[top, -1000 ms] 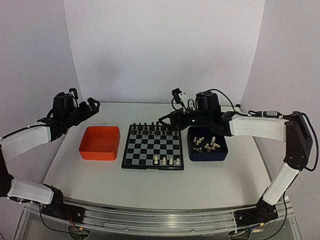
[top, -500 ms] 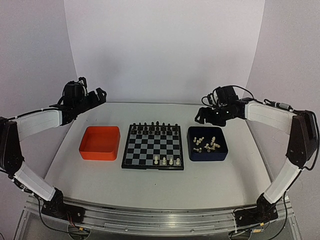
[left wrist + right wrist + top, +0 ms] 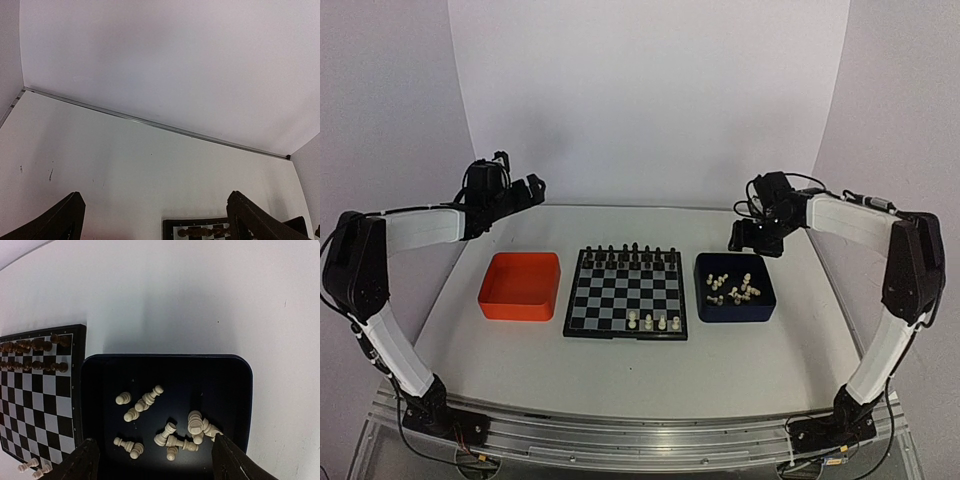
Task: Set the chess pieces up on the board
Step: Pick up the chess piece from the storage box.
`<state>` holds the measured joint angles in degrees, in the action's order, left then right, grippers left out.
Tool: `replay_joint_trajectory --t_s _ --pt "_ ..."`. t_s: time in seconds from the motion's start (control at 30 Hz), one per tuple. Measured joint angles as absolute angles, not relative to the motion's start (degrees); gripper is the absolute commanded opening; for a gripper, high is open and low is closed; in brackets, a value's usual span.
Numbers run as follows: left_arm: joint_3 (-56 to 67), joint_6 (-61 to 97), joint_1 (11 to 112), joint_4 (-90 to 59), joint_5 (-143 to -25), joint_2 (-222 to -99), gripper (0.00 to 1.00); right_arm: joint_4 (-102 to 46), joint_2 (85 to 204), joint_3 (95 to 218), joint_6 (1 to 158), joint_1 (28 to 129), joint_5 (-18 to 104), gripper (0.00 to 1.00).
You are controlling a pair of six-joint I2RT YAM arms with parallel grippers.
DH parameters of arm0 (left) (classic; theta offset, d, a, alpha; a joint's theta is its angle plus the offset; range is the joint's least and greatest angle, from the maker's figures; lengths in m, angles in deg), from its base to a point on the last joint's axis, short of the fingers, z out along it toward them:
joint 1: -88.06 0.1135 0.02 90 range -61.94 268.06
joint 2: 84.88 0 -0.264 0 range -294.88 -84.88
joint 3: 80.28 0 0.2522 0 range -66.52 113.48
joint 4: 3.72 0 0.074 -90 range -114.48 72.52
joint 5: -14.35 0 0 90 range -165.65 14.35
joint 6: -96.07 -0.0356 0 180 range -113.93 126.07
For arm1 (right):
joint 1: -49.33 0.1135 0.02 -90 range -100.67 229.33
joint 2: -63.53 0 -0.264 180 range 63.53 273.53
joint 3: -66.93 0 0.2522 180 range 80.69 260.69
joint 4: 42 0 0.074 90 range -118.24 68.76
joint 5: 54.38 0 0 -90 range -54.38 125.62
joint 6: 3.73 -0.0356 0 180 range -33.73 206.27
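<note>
Cream-white tiny chess pieces [image 3: 170, 430] lay toppled, legible only from the right wrist. Left gripper [image 3: 156, 193] and right gripper [image 3: 155, 439] gaped above white tabletop [image 3: 620, 370]

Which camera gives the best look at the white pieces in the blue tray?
Right wrist: it looks down into the blue tray, white pieces individually distinct. Top external shows them as a tiny cluster; left wrist shows none.

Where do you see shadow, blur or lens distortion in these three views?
Top view: the front rail bows, a lens effect. Right wrist view: soft shadow on the table behind the blue tray; white pieces sharp. Left wrist view: wall faintly shadowed.
</note>
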<state>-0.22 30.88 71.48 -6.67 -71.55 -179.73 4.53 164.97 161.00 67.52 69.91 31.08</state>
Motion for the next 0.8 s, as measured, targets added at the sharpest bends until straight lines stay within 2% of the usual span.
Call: replay_joint_trajectory --t_s 0.33,0.6,0.8 --pt "-0.2 30.1 71.4 -6.4 -73.6 -180.1 1.00 4.2 168.2 156.6 67.8 69.9 29.4 0.61" --pt "-0.2 30.0 71.3 -6.4 -74.0 -180.1 1.00 2.8 170.1 155.9 68.2 69.9 27.8 0.48" --pt "-0.2 30.1 71.3 -6.4 -74.0 -180.1 1.00 2.3 170.6 155.8 68.2 69.9 26.4 0.45"
